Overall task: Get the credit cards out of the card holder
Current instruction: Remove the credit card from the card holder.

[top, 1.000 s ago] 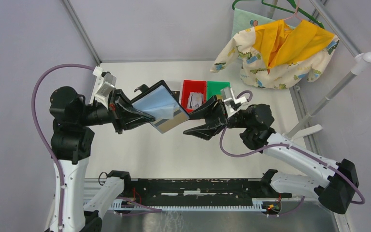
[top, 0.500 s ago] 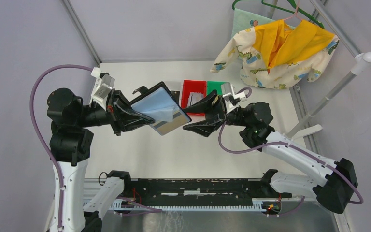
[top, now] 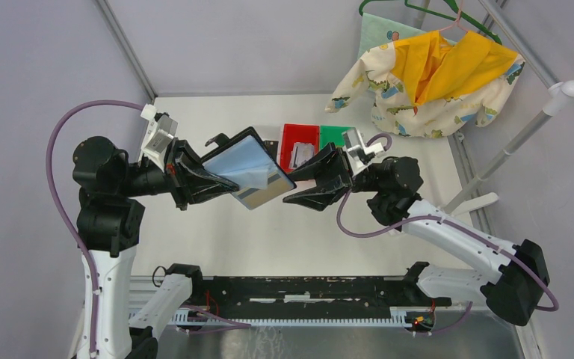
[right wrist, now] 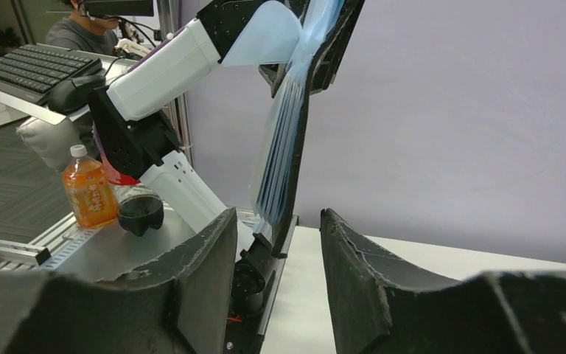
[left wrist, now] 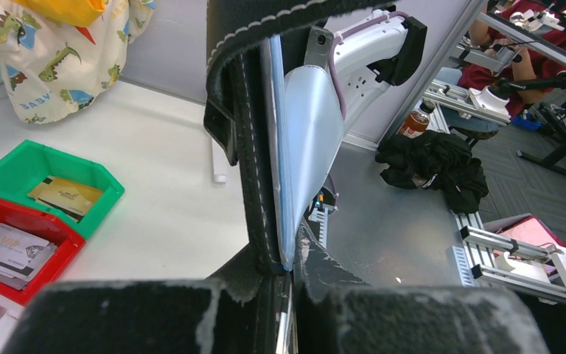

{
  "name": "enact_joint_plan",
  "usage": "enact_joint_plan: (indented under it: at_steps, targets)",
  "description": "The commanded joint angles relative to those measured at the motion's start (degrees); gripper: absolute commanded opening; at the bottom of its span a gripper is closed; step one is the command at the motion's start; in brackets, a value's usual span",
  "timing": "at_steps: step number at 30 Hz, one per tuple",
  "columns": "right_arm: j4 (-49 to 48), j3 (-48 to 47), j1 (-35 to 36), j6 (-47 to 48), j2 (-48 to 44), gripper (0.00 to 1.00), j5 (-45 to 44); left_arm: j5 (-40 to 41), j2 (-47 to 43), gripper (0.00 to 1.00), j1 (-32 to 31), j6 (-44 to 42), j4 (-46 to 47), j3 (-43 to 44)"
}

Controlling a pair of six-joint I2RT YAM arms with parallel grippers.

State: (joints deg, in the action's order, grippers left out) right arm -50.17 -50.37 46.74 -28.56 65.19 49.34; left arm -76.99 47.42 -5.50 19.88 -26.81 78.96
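Note:
My left gripper (top: 228,183) is shut on the card holder (top: 245,163) and holds it open in the air, black cover out, light blue-grey pages facing up. A tan credit card (top: 267,190) with grey stripes shows in the holder's lower right pocket. My right gripper (top: 293,187) is open and empty, its fingertips just right of that edge. In the left wrist view the holder (left wrist: 254,147) stands edge-on in my shut gripper (left wrist: 289,271). In the right wrist view the holder (right wrist: 298,133) hangs just beyond my open gripper (right wrist: 278,215).
A red bin (top: 290,133) and a green bin (top: 338,134) stand behind the grippers; both hold cards, a tan-gold one (left wrist: 65,195) in the green bin, greyish ones (left wrist: 7,249) in the red. Printed clothes (top: 426,75) hang on a rack (top: 527,131) at the back right.
My right gripper has moved slightly up, still close to the holder's card edge. The left gripper has shifted the holder a little, and the card shows about as much as before.

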Motion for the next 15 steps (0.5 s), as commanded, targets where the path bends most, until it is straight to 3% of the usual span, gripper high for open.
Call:
enact_joint_plan:
  at_steps: [1,15]
  targets:
    - [-4.95,-3.54,-0.12,-3.88,1.0,0.49,1.81,-0.79,-0.23,0.02,0.0,2.39,2.85,1.92]
    - [-2.4,-4.38,-0.12,-1.89,0.63,0.32,-0.3,-0.99,-0.09,0.02,-0.04,3.96,4.34,2.46]
